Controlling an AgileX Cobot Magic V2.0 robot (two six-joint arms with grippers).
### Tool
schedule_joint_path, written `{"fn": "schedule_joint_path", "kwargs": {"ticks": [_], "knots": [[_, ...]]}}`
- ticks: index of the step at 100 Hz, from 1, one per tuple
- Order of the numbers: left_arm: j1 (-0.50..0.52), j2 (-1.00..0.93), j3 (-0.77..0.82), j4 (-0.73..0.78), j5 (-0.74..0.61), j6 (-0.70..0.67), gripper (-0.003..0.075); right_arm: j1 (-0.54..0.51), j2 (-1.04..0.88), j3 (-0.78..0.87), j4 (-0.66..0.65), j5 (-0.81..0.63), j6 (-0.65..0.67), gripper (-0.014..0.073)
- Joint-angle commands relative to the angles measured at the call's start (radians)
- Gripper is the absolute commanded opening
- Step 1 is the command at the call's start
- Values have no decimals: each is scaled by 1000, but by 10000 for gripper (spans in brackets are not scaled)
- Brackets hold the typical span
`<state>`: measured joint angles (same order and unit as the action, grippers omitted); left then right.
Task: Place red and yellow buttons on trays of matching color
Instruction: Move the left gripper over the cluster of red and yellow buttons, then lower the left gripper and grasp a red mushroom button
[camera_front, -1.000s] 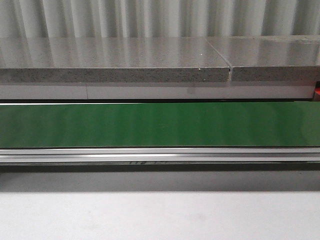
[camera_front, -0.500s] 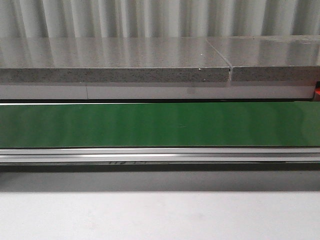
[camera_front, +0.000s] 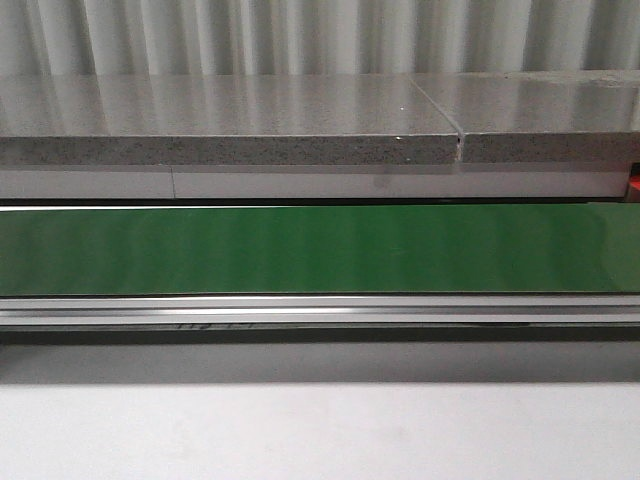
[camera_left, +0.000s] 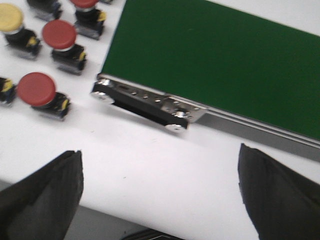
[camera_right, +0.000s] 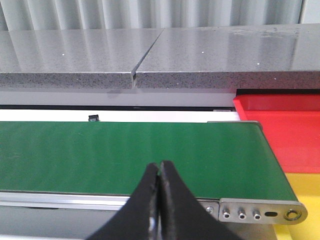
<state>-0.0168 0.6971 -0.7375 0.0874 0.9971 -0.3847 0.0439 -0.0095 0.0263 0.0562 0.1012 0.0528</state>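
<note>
— Where are your claws?

— My left claw (camera_left: 160, 195) is spread wide, fingers (camera_left: 42, 195) far apart over bare white table (camera_left: 150, 155), holding nothing. My right claw (camera_right: 159, 200) is pressed together, tips touching, empty, above the near edge of the green belt (camera_right: 130, 155).

— And the buttons?

— On the table beside the belt's end, off my left side: three red buttons (camera_left: 36, 90) and one yellow button (camera_left: 11, 19), each on a black base, standing apart from one another. More bases show at the frame edge, cut off.

— The trays?

— Past the belt's other end, by my right claw: the red tray (camera_right: 285, 135) lies farther back, the yellow tray (camera_right: 305, 190) nearer, edges meeting.

— Room to move?

— The belt's surface is bare. Its metal end bracket (camera_left: 150, 102) juts out near the buttons. A grey stone shelf (camera_front: 230, 120) runs behind the belt, with a seam in it.

— Any writing?

— Some dark marks on the rail (camera_front: 210, 325) in the front view, too blurred to read.
</note>
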Motion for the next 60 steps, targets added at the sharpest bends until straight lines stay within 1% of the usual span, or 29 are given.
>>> {"fn": "schedule_joint_path", "kwargs": {"ticks": [1, 19, 38, 60], "knots": [[44, 55, -34, 48, -47, -51, 574, -5, -17, 2, -7, -80, -4, -67], [169, 152, -34, 21, -114, -52, 565, -5, -17, 2, -7, -80, -4, -67], [293, 250, -34, 18, -147, -31, 565, -5, -17, 2, -7, -80, -4, -67], [392, 393, -34, -1, -211, -12, 565, -5, -17, 2, -7, -80, -4, -67]]}}
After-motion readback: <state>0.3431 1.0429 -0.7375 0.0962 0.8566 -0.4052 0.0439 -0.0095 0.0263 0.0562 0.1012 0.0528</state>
